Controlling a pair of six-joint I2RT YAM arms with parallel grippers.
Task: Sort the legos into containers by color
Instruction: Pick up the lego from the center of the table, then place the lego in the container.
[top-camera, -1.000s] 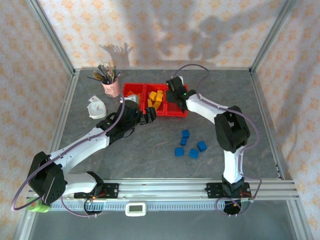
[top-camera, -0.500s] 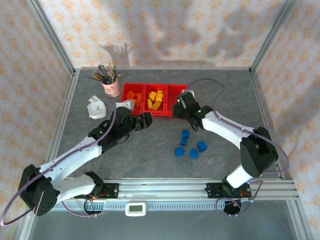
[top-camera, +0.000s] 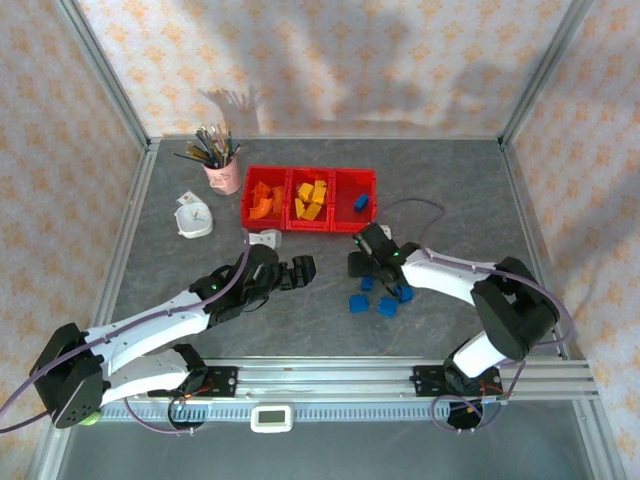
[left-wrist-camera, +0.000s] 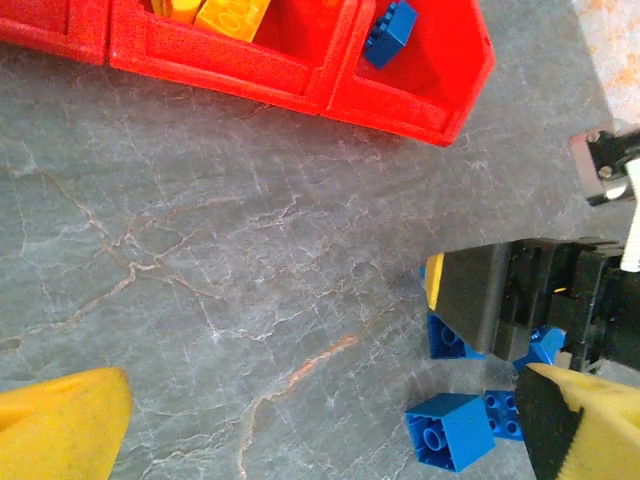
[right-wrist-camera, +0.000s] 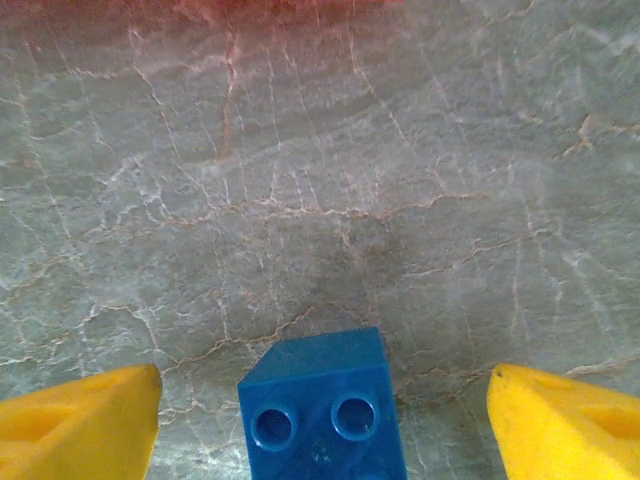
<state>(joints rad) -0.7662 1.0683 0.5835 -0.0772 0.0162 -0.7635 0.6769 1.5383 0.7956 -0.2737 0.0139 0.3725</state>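
While orange and yellow bricks sit sorted in the red bins | one blue brick binned | several blue bricks remain on table | right gripper open astride one | left gripper open, empty

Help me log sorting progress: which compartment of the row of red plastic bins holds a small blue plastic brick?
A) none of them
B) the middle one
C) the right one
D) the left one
C: in the top view, a single small blue plastic brick lies in the right compartment of the row of red plastic bins. The middle compartment holds yellow bricks and the left one holds orange bricks.
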